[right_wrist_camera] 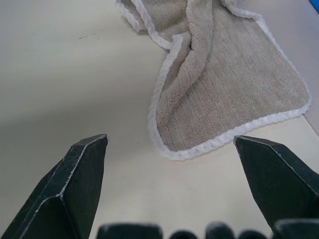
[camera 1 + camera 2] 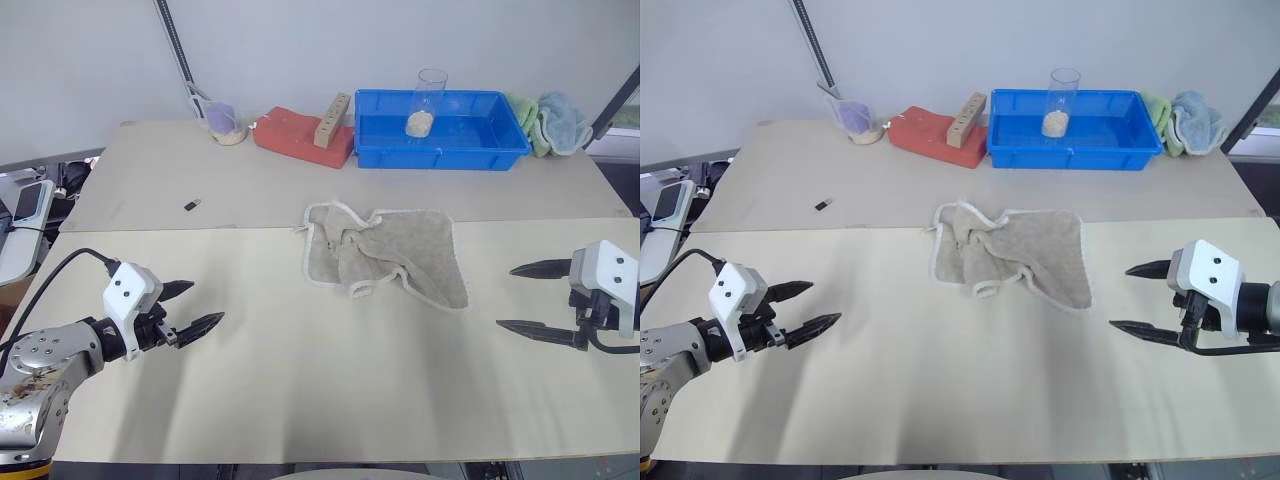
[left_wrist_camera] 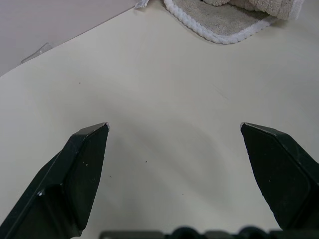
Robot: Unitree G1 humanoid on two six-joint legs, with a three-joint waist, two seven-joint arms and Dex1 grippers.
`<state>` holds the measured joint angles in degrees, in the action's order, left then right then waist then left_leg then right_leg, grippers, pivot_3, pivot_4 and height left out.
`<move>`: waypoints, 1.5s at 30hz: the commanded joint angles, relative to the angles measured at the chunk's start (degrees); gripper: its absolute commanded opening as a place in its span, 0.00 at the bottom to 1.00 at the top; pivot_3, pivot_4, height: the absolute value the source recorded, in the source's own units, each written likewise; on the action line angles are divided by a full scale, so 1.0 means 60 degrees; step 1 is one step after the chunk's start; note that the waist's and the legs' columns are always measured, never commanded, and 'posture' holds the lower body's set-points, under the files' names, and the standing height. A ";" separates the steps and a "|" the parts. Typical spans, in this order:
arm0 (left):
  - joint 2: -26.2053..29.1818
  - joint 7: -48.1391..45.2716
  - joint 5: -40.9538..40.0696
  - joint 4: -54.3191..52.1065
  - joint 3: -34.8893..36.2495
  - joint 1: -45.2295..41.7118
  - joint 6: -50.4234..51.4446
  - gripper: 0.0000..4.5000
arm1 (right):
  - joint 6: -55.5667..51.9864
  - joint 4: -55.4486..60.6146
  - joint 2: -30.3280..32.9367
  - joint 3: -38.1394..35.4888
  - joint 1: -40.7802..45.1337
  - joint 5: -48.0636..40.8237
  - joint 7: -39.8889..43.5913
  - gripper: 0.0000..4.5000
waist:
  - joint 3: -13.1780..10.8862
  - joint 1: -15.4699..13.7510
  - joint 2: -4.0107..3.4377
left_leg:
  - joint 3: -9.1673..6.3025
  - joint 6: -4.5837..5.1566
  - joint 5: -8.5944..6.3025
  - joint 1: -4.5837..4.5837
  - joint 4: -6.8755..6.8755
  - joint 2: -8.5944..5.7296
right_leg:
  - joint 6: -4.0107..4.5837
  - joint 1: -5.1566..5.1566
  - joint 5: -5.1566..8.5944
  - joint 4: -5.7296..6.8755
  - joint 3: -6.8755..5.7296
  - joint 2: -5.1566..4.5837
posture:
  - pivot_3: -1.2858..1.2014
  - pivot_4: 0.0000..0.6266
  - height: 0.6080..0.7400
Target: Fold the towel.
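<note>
The beige towel (image 2: pixel 385 253) with a cream-white hem lies crumpled in the middle of the cream table (image 2: pixel 300 380), its left part bunched and folded over itself. My left gripper (image 2: pixel 195 307) hovers open over the table's left side, well short of the towel, nothing between its fingers. In the left wrist view a hemmed towel corner (image 3: pixel 224 25) lies far beyond the fingertips (image 3: pixel 92 144). To the towel's right my right gripper (image 2: pixel 522 298) is open and empty too; its wrist view has the towel's near corner (image 1: pixel 224 99) just ahead of the fingers.
At the back stand a blue bin (image 2: pixel 440 130) holding a clear glass (image 2: pixel 426 100), a red block (image 2: pixel 300 132) with a wooden piece on it, a small cup (image 2: pixel 225 123), and green and light-blue cloths (image 2: pixel 550 120). A small dark object (image 2: pixel 192 205) lies back left.
</note>
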<state>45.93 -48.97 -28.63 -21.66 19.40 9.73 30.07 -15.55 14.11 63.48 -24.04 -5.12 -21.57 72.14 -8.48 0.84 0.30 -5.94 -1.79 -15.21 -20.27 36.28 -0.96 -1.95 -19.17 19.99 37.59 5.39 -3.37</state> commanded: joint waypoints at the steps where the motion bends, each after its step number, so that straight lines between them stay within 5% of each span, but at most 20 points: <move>1: 0.0189 -0.0005 0.0062 -0.0157 0.0302 -0.0025 -0.0126 1.00 | 0.0153 0.0091 -0.0019 -0.0299 0.0089 -0.0097 -0.0050 0.99 | 0.0000 0.0000 0.0000 | 0.0000 0.0000 0.0000 0.0000 0.0000 0.0000 | 0.0000 0.0000 0.0000 0.0000 0.0000 0.0000 | 0.52 0.24 1.00; 17: 0.0486 -0.0610 -0.0144 -0.0097 -0.0328 -0.1233 0.0264 1.00 | -0.0079 0.0477 -0.0175 -0.0318 0.0091 -0.0202 -0.0305 0.99 | 0.0001 -0.0001 -0.0001 | 0.0003 0.0000 0.0000 0.0000 0.0001 -0.0003 | 0.0000 0.0000 0.0000 0.0001 0.0000 -0.0001 | 0.52 0.24 1.00; 26: 0.0127 -0.1262 0.1139 0.0356 -0.3211 -0.3567 -0.0752 1.00 | -0.1868 0.1900 -0.0219 -0.0716 -0.0364 -0.0722 -0.1084 0.99 | 0.0002 -0.0091 -0.0002 | 0.0013 0.0000 0.0001 -0.0009 0.0015 -0.0013 | -0.0001 0.0008 0.0000 0.0003 -0.0011 -0.0001 | 0.52 0.24 1.00; 34: -0.1320 -0.1386 0.3130 0.2701 -0.5648 -0.5425 -0.2670 1.00 | -0.3414 0.3289 -0.0399 -0.1419 -0.0985 -0.1250 -0.1684 0.99 | -0.0003 -0.0024 0.0005 | 0.0026 0.0007 -0.0002 -0.0017 0.0029 -0.0016 | 0.0000 0.0007 0.0000 0.0006 -0.0008 0.0032 | 0.52 0.24 1.00; 45: -0.2789 -0.1431 0.4521 0.6869 -0.6291 -0.7211 -0.4779 1.00 | -0.4266 0.4156 -0.0547 -0.1902 -0.1371 -0.1521 -0.2087 0.99 | -0.0004 -0.0028 0.0007 | 0.0021 0.0023 -0.0010 -0.0041 0.0080 -0.0024 | -0.0001 0.0004 0.0000 0.0022 -0.0020 0.0031 | 0.52 0.24 1.00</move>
<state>29.29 -57.29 -2.69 17.95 -18.25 -31.94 3.53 -40.65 37.22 60.33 -32.94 -13.69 -29.98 60.38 -8.50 0.67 0.34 -5.82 -1.65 -15.26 -20.52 36.79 -1.10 -1.95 -19.14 19.99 37.73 5.26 -3.19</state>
